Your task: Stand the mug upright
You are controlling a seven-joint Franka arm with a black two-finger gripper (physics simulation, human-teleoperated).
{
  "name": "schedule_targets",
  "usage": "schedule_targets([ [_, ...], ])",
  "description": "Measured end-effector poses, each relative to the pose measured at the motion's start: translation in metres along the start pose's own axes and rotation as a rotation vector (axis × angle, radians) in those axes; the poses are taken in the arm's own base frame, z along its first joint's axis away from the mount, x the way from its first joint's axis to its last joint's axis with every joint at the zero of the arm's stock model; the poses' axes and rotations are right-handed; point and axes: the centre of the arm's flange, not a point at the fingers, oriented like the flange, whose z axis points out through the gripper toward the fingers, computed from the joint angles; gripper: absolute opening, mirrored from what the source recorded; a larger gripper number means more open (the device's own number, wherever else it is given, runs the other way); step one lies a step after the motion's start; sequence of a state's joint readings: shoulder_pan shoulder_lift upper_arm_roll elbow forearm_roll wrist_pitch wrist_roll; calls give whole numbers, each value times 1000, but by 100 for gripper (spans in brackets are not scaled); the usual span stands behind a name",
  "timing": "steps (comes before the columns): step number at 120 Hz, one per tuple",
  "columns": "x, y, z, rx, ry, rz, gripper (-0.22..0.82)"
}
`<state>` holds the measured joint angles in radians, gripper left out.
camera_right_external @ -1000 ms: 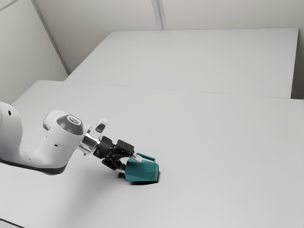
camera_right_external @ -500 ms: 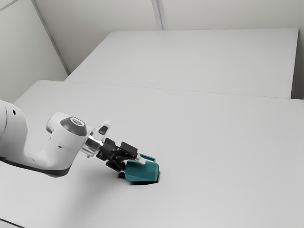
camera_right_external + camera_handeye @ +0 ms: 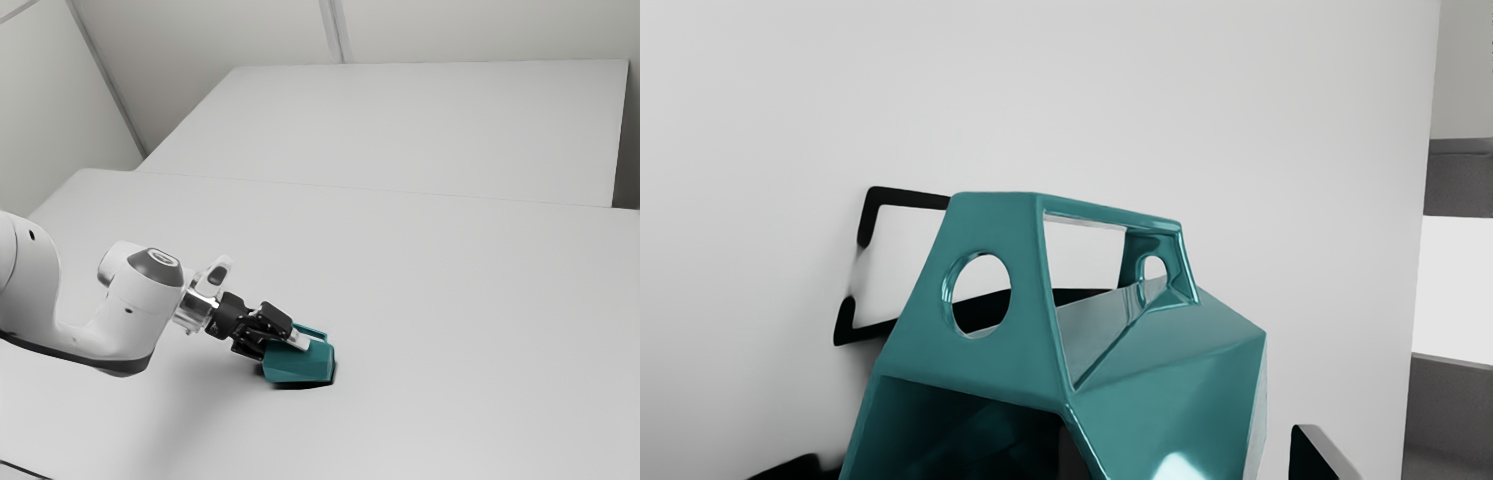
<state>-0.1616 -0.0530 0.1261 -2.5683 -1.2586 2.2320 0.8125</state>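
Note:
The gripper (image 3: 286, 349) is at the mouth end of the teal mug (image 3: 303, 366), which lies on its side on the table, mouth toward the hand. A light fingertip (image 3: 301, 342) overlaps the mug's upper side. In the wrist view the mug (image 3: 1166, 393) shows its dark opening and its handle, with round holes, standing up from its side. The gripper (image 3: 1193, 460) is open: one finger (image 3: 1313, 457) stands outside the wall with a gap, and a dark shape inside the mouth looks like the other finger.
The pale table (image 3: 450, 330) extends around the mug. Behind it is another pale surface (image 3: 420, 125), with walls beyond. The mug and hand cast dark shadows on the table.
My hand has moved forward toward the exterior view's right, so the light fingertip reaches farther along the mug. The mug has stayed in place on its side.

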Motion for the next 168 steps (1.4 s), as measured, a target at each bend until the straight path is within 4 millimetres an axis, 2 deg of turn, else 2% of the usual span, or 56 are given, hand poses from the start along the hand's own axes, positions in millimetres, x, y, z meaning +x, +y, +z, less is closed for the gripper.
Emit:
schedule_targets([
  [57, 1, 2, 0, -2, 7, 32, -10],
  [92, 8, 20, -4, -8, 26, 74, -14],
  [116, 25, 51, -13, 14, 39, 171, -16],
  [136, 47, 84, -28, 118, 1, 325, -17],
  [159, 71, 118, -68, 336, -68, 517, -17],
  [168, 77, 129, -78, 425, -112, 568, -18],
])
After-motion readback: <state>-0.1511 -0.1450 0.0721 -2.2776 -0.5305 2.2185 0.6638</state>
